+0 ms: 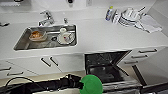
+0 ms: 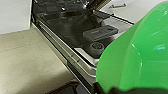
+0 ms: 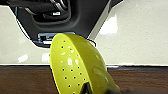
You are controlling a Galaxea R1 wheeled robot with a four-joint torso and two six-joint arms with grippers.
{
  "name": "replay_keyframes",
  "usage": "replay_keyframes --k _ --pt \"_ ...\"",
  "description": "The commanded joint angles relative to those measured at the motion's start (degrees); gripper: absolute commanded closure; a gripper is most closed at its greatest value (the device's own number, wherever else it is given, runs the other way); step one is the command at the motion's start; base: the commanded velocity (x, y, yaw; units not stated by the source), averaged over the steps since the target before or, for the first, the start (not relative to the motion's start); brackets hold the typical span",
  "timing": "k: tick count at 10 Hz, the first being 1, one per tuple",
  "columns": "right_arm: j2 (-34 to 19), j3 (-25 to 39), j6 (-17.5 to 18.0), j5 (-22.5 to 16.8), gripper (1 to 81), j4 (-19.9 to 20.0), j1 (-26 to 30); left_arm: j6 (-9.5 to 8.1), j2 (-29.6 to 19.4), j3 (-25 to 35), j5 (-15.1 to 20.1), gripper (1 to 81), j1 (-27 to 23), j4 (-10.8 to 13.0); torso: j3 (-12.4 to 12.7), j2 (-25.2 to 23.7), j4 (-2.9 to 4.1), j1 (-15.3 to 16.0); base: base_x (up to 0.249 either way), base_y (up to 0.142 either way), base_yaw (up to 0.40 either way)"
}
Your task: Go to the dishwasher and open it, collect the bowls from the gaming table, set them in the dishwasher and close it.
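The counter [image 1: 100, 35] is spanning the head view, its sink [image 1: 22, 41] at ten o'clock holding white dishes [image 1: 65, 37]. The dishwasher [image 1: 107, 66] is standing open at five o'clock, door [image 2: 62, 53] lowered. The left gripper [image 1: 81, 85] is pinching the green bowl [image 1: 91, 84] at six o'clock, just before that door. The right gripper [image 3: 86, 90] is pinching a yellow perforated bowl [image 3: 75, 65].

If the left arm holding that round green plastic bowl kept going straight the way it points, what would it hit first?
Most likely the open stainless-steel dishwasher: the left gripper with the round green plastic bowl points toward its lowered door. Depth is unclear, so the bowl would probably touch the door first.
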Motion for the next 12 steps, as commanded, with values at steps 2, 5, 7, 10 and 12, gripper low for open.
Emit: replay_keyframes --k 2,5,7,10,12 --pt "-0.3 0.0 0.2 -4.2 81.1 -0.2 -2.0 -5.45 11.6 -7.3 1.8 81.1 -9.7 5.4 0.0 0.0 0.00 0.0 0.000 0.000 0.000" --pt "1.0 -0.3 0.2 -4.2 81.1 -0.5 -2.3 -5.54 19.4 -14.2 1.9 81.1 -14.2 5.3 0.0 0.0 0.00 0.0 0.000 0.000 0.000" --pt "1.0 -0.3 0.2 -4.1 81.1 -0.5 -2.4 -5.36 22.5 -15.5 2.1 81.1 -16.0 5.5 0.0 0.0 0.00 0.0 0.000 0.000 0.000" --pt "1.0 -0.3 0.3 -3.3 81.1 -0.3 -2.2 -5.36 27.1 -19.0 2.2 81.1 -17.7 5.9 0.0 0.1 0.00 0.0 0.000 0.000 0.000" --pt "0.9 -0.3 0.2 -3.3 81.1 -0.5 -2.0 -5.01 26.4 -18.6 2.4 1.0 -15.8 6.1 -0.1 0.1 0.00 0.0 0.000 0.000 0.000"
